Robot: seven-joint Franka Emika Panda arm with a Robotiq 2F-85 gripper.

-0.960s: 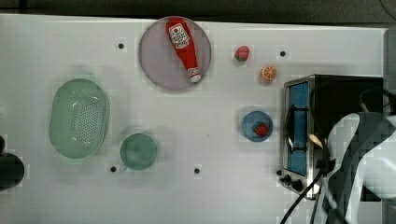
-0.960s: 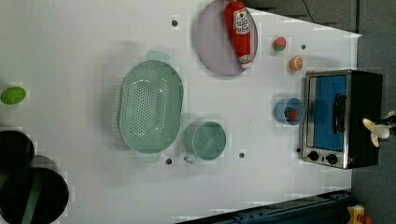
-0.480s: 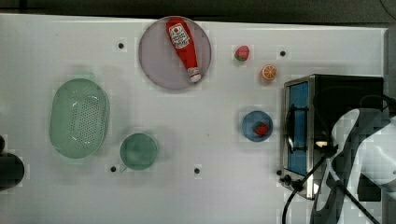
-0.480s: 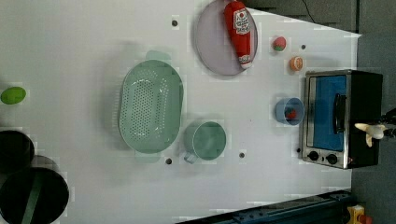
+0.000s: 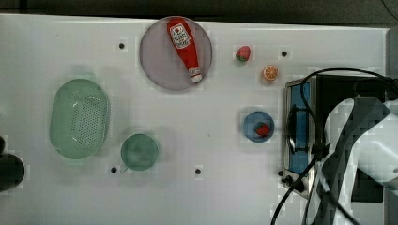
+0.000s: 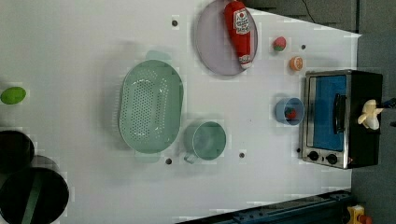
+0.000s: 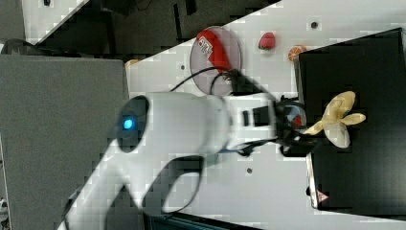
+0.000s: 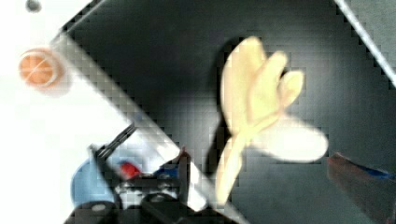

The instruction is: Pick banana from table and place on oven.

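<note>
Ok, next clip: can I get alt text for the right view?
A pale peeled banana lies on the flat black top of the oven, with the white robot arm's claw beside it. Behind on the white table, a ketchup bottle rests on a grey plate.

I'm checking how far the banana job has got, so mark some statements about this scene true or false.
1. The banana lies on the oven's black top. True.
2. The ketchup bottle lies in the green colander. False: it lies on the round grey plate; the green colander holds nothing.
3. A strawberry sits on the small blue plate. True.
4. The orange slice rests on the oven. False: it lies on the white table beside the oven.
</note>
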